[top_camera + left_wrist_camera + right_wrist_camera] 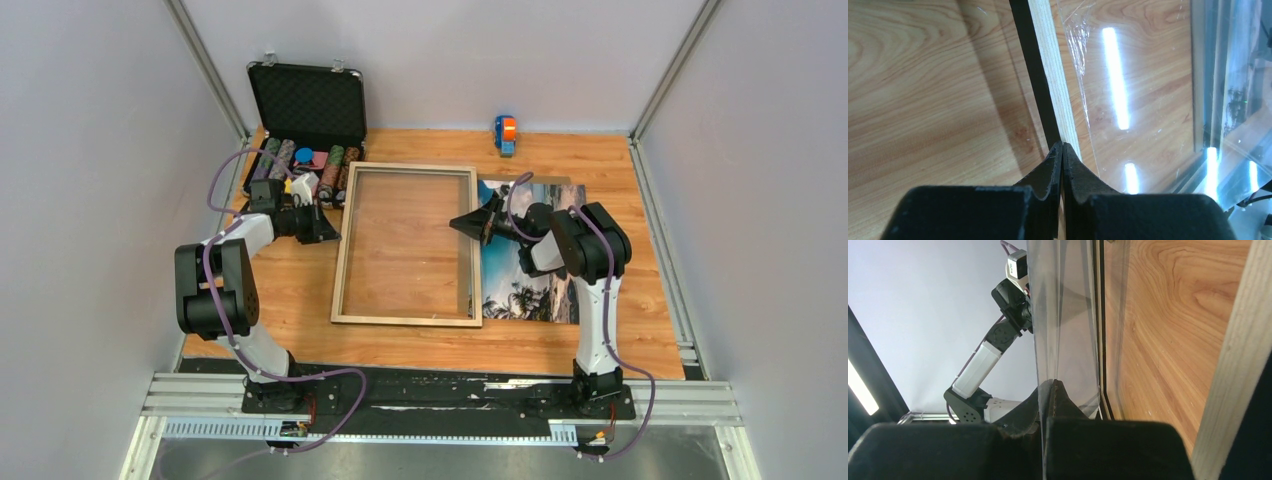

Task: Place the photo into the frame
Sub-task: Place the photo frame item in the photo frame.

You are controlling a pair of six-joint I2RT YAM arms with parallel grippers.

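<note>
Your left gripper (1063,146) sits at the left rail of the frame (405,319), its black fingertips pressed together with barely a sliver between them. You cannot tell from the wrist view whether they nip the rail's thin lip. Your right gripper (1052,382) is at the opposite, right rail, clamped on the edge of the clear pane (1065,315), which runs straight in between its fingers.

The frame lies pale face up in the middle of the wooden table (300,300). The photo (525,290) (a beach scene with palms and blue sky) lies flat just right of the frame, outside it and partly under the right arm.

An open black chip case (305,100) stands at the back left corner.
</note>
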